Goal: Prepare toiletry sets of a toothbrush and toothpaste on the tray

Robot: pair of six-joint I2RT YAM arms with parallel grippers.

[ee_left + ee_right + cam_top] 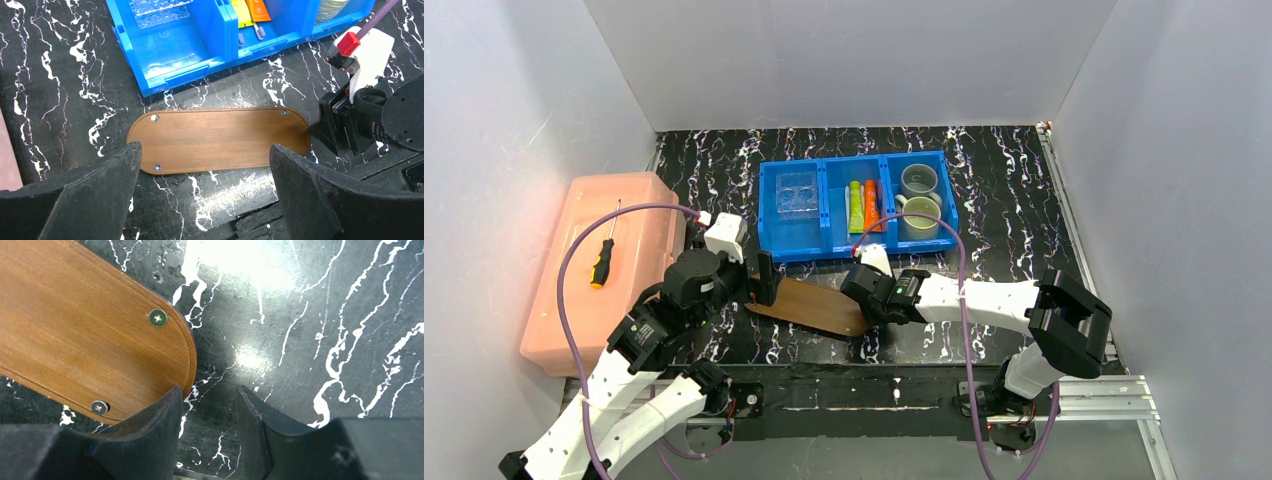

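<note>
The brown wooden tray (809, 305) lies bare on the table in front of the blue bin; it also shows in the left wrist view (220, 137) and the right wrist view (85, 335). The lime-green tube (855, 205) and the orange tube (870, 205) lie in the bin's middle compartment. Two toothbrush heads (240, 39) show beside them. My left gripper (205, 150) is open wide at the tray's left end, empty. My right gripper (208, 392) is open by a narrow gap at the tray's right end, empty, its left finger (155, 425) over the tray's edge.
The blue three-compartment bin (824, 250) holds a clear plastic holder (796, 195) on the left and a grey mug (919, 180) and a green mug (919, 217) on the right. A pink box (639, 215) with a screwdriver (603, 260) on it stands at the left.
</note>
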